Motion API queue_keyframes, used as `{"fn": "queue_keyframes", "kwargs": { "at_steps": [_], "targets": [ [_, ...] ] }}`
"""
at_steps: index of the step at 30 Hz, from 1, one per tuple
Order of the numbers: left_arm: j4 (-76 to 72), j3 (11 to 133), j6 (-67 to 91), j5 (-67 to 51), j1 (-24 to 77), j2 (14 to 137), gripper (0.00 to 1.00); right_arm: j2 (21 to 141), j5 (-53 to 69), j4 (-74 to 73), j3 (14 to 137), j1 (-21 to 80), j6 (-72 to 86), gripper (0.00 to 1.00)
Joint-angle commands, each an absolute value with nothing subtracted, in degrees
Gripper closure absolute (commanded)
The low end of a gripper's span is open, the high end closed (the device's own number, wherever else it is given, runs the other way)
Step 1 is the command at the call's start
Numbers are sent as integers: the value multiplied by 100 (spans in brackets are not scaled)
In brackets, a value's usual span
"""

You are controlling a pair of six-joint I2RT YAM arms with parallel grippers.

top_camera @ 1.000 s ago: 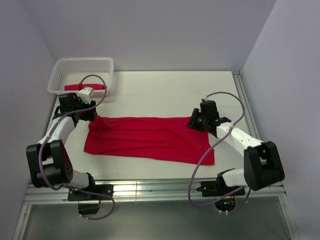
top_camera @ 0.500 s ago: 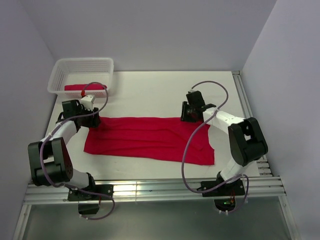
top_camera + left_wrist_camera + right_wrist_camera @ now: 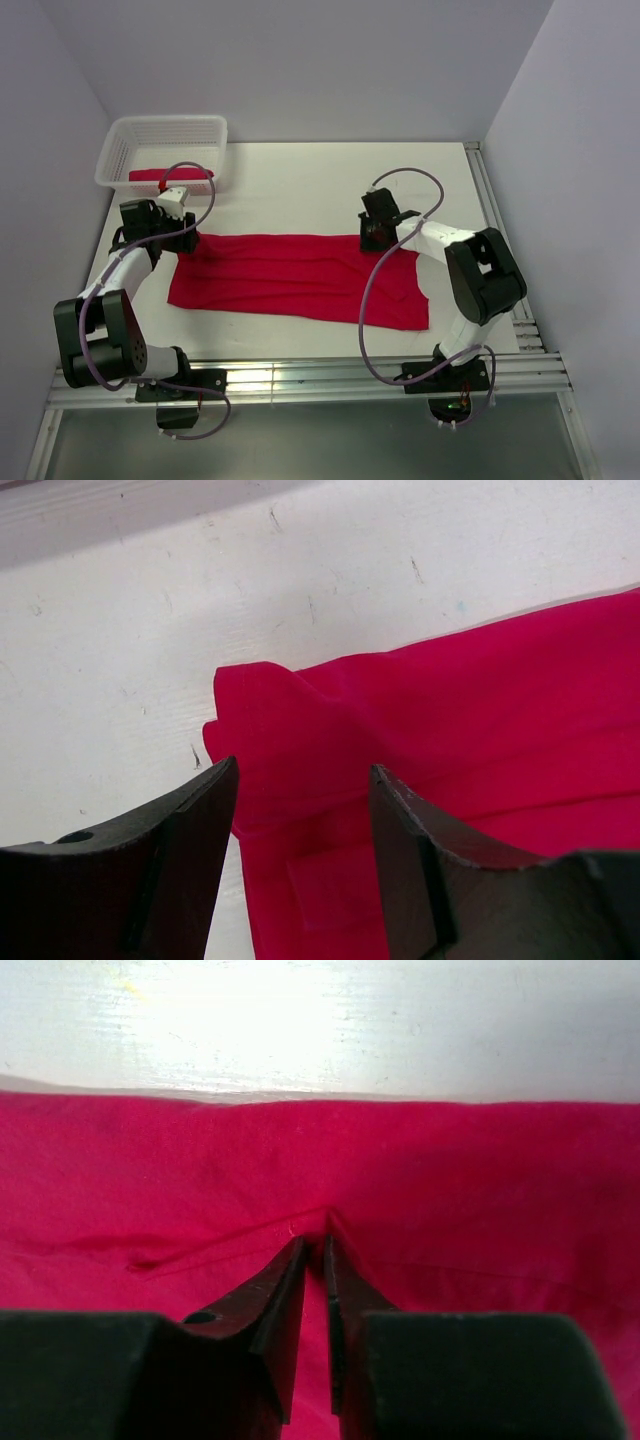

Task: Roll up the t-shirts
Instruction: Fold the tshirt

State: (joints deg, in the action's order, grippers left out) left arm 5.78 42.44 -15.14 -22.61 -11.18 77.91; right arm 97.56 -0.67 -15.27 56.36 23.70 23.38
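Top external view: the spread t-shirt (image 3: 290,278) lies flat on the table (image 3: 300,190) as a long red strip. The white basket (image 3: 165,122) stands beyond its far-left corner and holds the second t-shirt (image 3: 145,175). The left gripper (image 3: 188,238) is at the spread t-shirt's far-left corner. The right gripper (image 3: 370,238) is on its far edge, right of the middle.

Left wrist view: the left gripper (image 3: 302,772) has its jaws wide, straddling the folded corner of the spread t-shirt (image 3: 480,710). No cloth is clamped.

Right wrist view: the right gripper (image 3: 314,1242) has its jaws nearly together, pinching a small ridge of the spread t-shirt (image 3: 480,1180) just inside its far edge. A crease runs left from the tips.
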Motion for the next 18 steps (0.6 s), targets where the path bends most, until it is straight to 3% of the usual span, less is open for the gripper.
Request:
{"fn": "queue_keyframes", "kwargs": {
  "at_steps": [1, 6, 18],
  "targets": [
    [413, 4236, -1433, -2312, -1116, 7673, 40, 9800, -202, -1459, 5862, 2408, 2320, 81],
    [448, 4280, -1424, -2320, -1116, 7725, 40, 9572, -150, -1468, 5810, 2443, 2338, 100],
    [483, 4271, -1433, -2355, -1116, 7690, 39, 8448, -457, -1538, 4975, 3392, 3206, 100]
  ]
}}
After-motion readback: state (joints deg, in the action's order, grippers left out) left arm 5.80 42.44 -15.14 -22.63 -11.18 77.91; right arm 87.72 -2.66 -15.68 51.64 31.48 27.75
